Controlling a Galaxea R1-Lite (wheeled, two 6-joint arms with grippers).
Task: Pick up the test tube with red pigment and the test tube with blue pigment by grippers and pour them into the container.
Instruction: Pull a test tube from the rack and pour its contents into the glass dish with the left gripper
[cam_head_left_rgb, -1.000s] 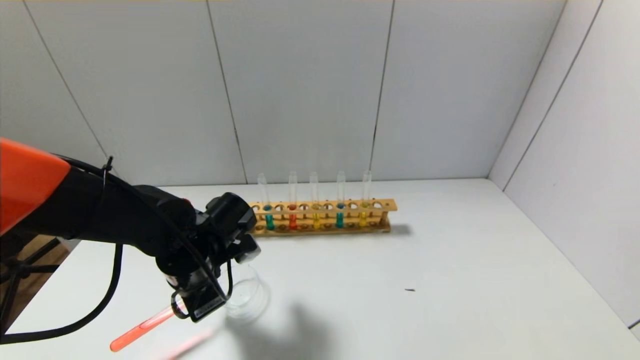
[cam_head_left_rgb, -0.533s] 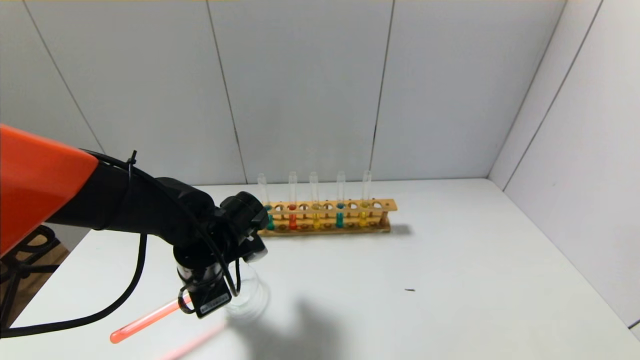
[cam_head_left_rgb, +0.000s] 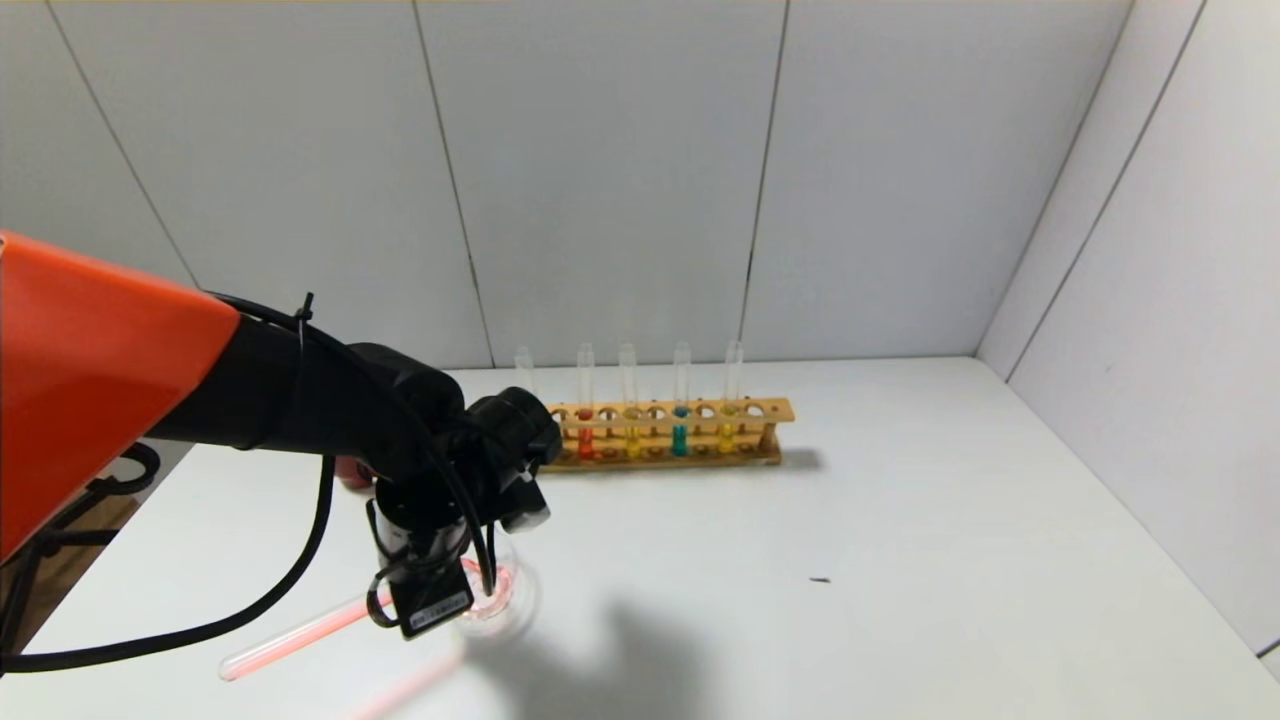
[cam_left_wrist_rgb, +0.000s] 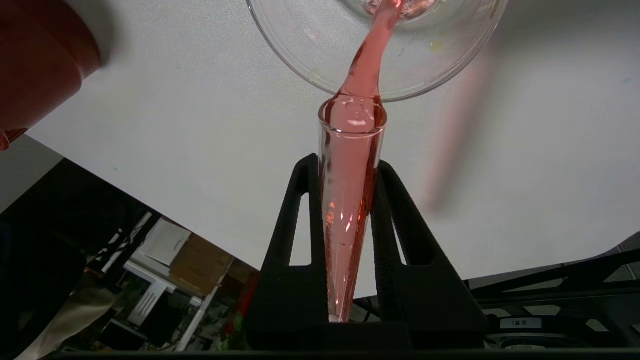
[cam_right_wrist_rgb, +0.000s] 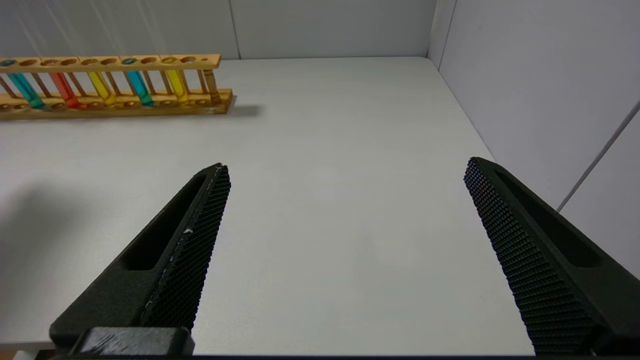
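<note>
My left gripper (cam_head_left_rgb: 425, 600) is shut on the test tube with red pigment (cam_head_left_rgb: 300, 635), held tilted with its mouth over the container (cam_head_left_rgb: 505, 590). In the left wrist view the tube (cam_left_wrist_rgb: 350, 200) sits between the shut jaws of that gripper (cam_left_wrist_rgb: 345, 165), and red liquid streams from its mouth into the clear glass container (cam_left_wrist_rgb: 300, 55). A test tube with blue pigment (cam_head_left_rgb: 680, 436) stands in the rack, also in the right wrist view (cam_right_wrist_rgb: 137, 87). My right gripper (cam_right_wrist_rgb: 346, 165) is open and empty over bare table, out of the head view.
The wooden rack (cam_head_left_rgb: 765, 410) at the back also holds a red tube (cam_head_left_rgb: 586, 440), yellow tubes and a second blue tube (cam_right_wrist_rgb: 22, 90). A dark red cup (cam_head_left_rgb: 352, 472) stands behind my left arm. Walls close the back and right.
My left gripper has stayed in place and tipped the tube further. The red liquid has run from the tube's bottom to its mouth, and some now lies in the container.
</note>
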